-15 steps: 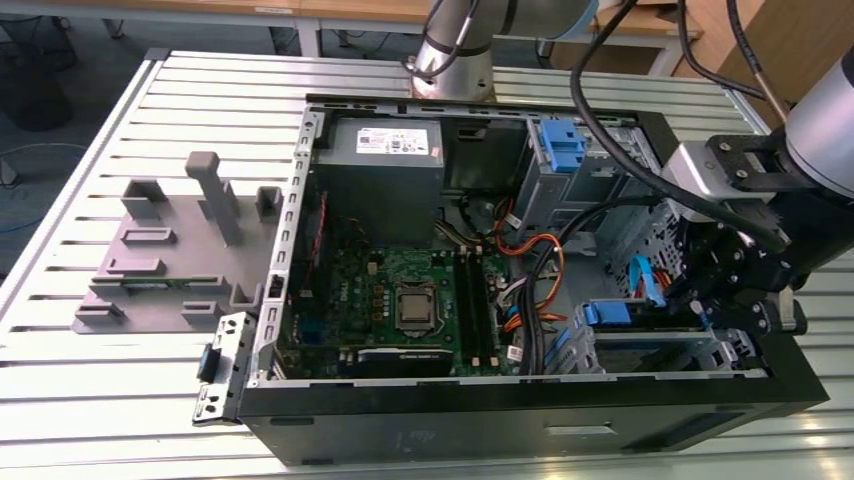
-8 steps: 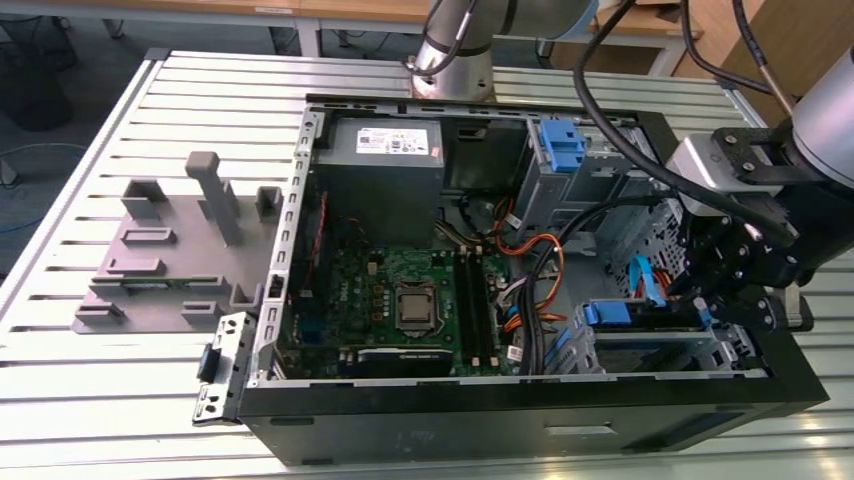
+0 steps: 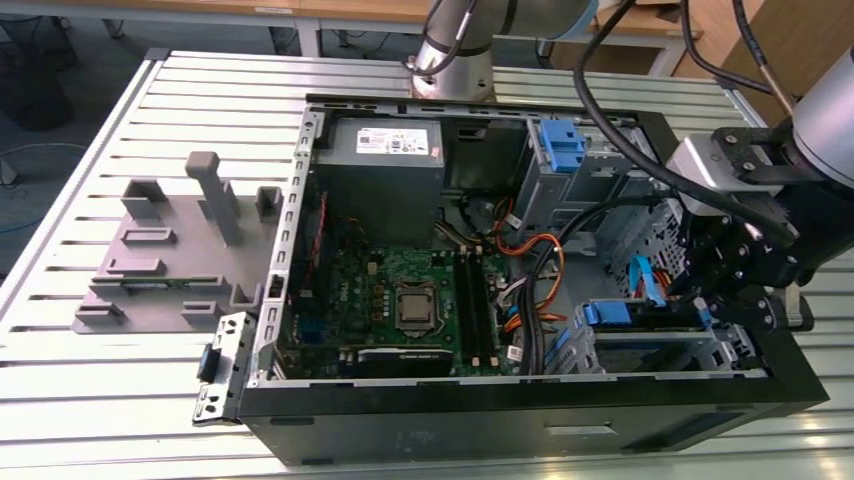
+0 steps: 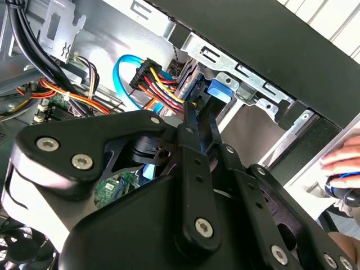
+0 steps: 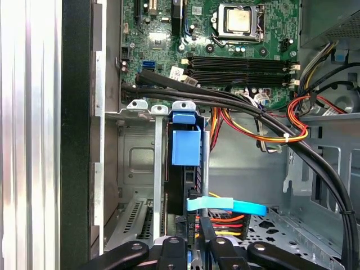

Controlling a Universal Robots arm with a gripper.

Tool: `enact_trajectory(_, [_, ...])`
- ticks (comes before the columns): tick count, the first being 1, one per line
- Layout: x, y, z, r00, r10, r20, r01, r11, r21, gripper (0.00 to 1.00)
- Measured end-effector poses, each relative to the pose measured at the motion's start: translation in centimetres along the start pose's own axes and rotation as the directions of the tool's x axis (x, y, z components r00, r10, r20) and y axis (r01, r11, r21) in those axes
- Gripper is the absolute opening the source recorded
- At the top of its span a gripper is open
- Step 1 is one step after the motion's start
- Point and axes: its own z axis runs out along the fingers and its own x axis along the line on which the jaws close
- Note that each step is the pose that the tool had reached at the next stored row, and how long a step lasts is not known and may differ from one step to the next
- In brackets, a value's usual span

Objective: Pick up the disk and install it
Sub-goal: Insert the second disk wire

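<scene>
The disk (image 3: 625, 313) stands on edge in the drive bay at the case's front corner, on the exterior view's right. Its blue carrier tab (image 5: 185, 147) faces the motherboard. The same blue carrier (image 4: 218, 90) appears just past my fingertips in the second wrist view. My gripper (image 3: 687, 300) reaches down into that bay. The black fingers (image 5: 207, 230) lie close together, shut, at the disk's near end beside the cable plugs. In the second wrist view my gripper (image 4: 197, 109) narrows to a point against the carrier. Whether the tips pinch the carrier is hidden.
A blue data cable (image 5: 225, 205) and red-yellow power wires (image 5: 253, 132) cross close to the fingers. The motherboard (image 3: 400, 300), grey power supply (image 3: 384, 150) and tall blue latch (image 3: 561, 145) fill the case. A grey fixture (image 3: 174, 250) sits outside. A person's hand (image 4: 343, 160) rests beyond the case wall.
</scene>
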Motion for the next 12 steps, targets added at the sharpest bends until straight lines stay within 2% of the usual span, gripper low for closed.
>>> enact_trajectory(5, [-0.03,-0.02,-0.61,1.0000,0.000,-0.0001,0.000,1.0000,0.0000,0.24])
enact_trajectory(12, [-0.04,-0.02,-0.68,1.0000,0.000,0.0000,0.000,1.0000,0.0000,0.24])
